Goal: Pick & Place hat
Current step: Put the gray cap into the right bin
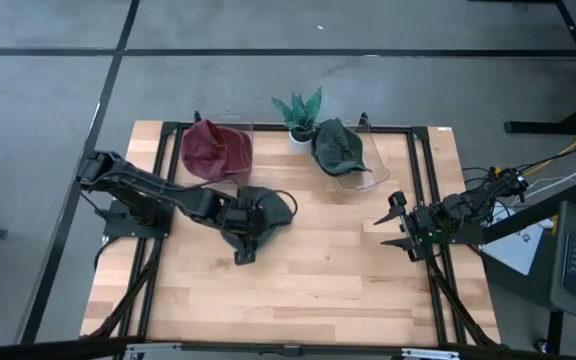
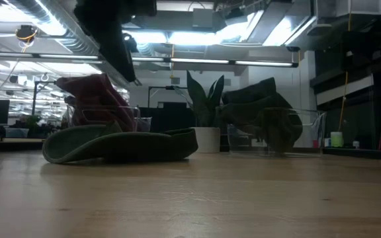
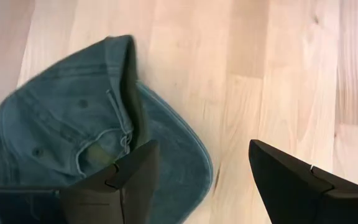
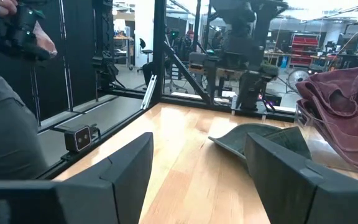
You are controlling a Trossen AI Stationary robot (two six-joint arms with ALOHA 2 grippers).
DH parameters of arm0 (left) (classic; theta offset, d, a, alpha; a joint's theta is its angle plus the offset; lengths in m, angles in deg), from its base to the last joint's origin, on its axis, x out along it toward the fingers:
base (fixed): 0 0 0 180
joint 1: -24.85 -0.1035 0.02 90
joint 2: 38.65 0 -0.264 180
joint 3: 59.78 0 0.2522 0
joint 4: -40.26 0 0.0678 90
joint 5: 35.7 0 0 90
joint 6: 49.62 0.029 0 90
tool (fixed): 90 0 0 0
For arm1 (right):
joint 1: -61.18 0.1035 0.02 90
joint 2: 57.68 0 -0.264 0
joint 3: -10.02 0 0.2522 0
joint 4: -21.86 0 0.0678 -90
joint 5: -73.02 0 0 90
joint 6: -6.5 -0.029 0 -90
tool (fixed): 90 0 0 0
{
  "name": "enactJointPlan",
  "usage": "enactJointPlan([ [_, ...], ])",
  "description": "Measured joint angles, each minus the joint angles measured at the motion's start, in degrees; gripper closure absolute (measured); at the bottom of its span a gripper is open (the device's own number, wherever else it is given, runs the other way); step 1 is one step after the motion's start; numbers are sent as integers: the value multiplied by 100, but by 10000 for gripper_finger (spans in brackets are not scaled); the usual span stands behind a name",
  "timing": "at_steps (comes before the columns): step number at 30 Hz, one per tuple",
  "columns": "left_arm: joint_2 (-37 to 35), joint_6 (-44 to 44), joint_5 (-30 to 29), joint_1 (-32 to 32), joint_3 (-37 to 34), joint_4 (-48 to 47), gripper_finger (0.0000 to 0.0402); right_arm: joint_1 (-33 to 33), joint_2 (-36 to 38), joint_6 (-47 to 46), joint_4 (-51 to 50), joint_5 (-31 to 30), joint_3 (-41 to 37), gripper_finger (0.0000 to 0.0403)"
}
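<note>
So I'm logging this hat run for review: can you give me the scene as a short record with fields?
loose hat: dark green cap lying flat on the wooden table, left of centre
left hand: open, above the cap's brim, not gripping
right hand: open, waiting at the table's right side, holding nothing
left bin: clear bin at the back holding a maroon hat
right bin: clear bin holding a dark green hat
between bins: potted plant
person: partly visible in the right wrist view
</note>
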Motion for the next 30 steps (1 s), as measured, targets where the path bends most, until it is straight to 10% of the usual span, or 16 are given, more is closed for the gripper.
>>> enactJointPlan([
  [17,290,1183,-1206,418,-28,-253,160,-1,0,0,2,0,0,150],
  [30,1403,2310,-879,437,-28,-429,160,-2,0,0,2,0,-2,150],
])
